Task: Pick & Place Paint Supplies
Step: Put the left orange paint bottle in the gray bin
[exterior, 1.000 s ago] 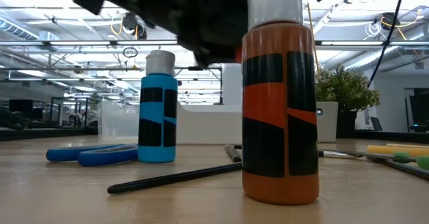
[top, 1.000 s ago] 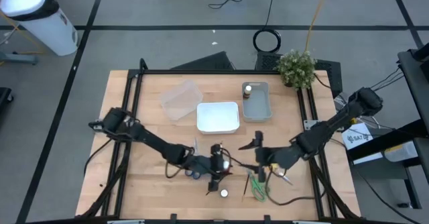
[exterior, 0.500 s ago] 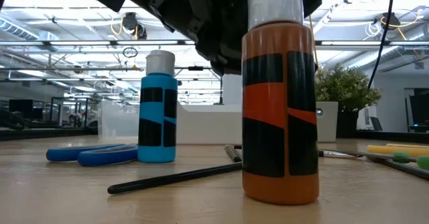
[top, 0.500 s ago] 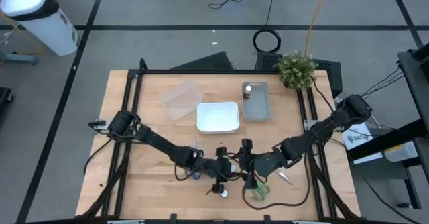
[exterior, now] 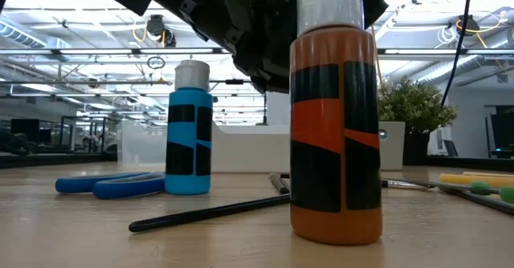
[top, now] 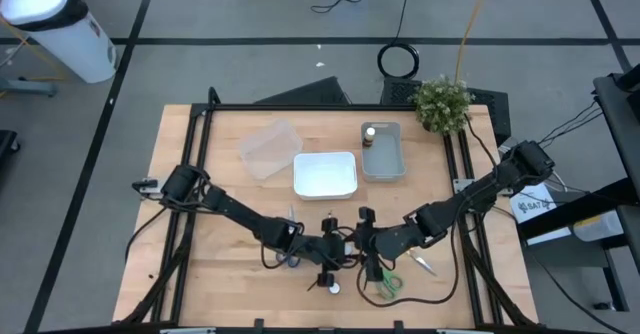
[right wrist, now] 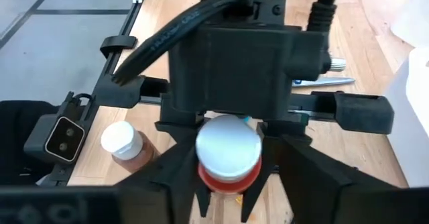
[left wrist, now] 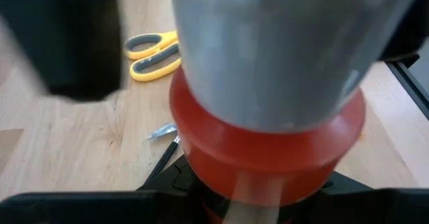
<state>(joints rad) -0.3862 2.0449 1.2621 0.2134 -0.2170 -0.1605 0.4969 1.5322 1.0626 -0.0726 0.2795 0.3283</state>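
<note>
A red paint bottle with a white cap [right wrist: 228, 149] is held between both grippers near the table's near edge. My left gripper [top: 325, 249] reaches in from the left and holds it; in the left wrist view its cap and red body [left wrist: 268, 150] fill the picture. My right gripper [top: 368, 246] is open, over the bottle's cap. Its fingers [right wrist: 181, 177] stand close on either side; I cannot tell whether they touch. An orange-brown bottle [exterior: 333, 131], a blue bottle [exterior: 190, 131], blue scissors [exterior: 112, 185] and a dark brush [exterior: 209, 212] rest on the table. My left gripper holds the red bottle by its body just below the cap [right wrist: 228, 176], pinched between the two fingers. The fingers come from the left, slanting down, and the cap points up at the wrist. The grippers hide whether the bottle's base stands on the table.
Green scissors [top: 387, 282] and yellow scissors [left wrist: 153, 53] lie near the right gripper. Farther back are a clear tray [top: 268, 149], a white tray [top: 325, 174] and a grey tray [top: 385, 162] holding a small pot [top: 369, 134]. A plant [top: 442, 99] stands at the far right corner.
My right gripper has moved toward the table's left, up to the left gripper and the red bottle, and has kept still there for the last half second. The bottles, scissors and brush on the table have stayed in place.
</note>
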